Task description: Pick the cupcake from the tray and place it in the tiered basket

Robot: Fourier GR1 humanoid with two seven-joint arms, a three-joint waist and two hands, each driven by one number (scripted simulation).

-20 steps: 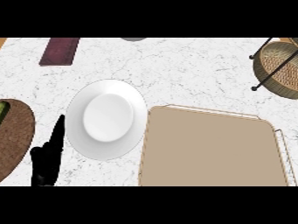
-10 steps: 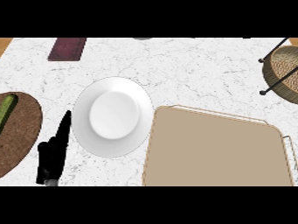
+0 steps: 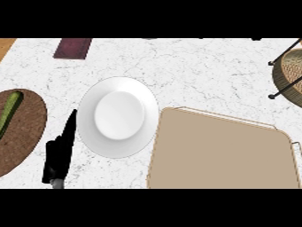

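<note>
A beige rectangular tray lies at the lower right, and its surface shows bare; no cupcake is visible anywhere. The wicker tiered basket, with its black wire frame, stands at the right edge and is partly cut off. My left hand rests at the lower left, between the plate and the brown board. Its fingers are straight, point up the counter and hold nothing. My right hand is out of view.
In the middle of the marble counter, just left of the tray, sits a white plate. A round brown board with a green cucumber lies at the left edge. A dark maroon block is at the back.
The whole scene has slid slightly right in the view, so more of the brown board shows. My left hand sits a little higher and further right.
</note>
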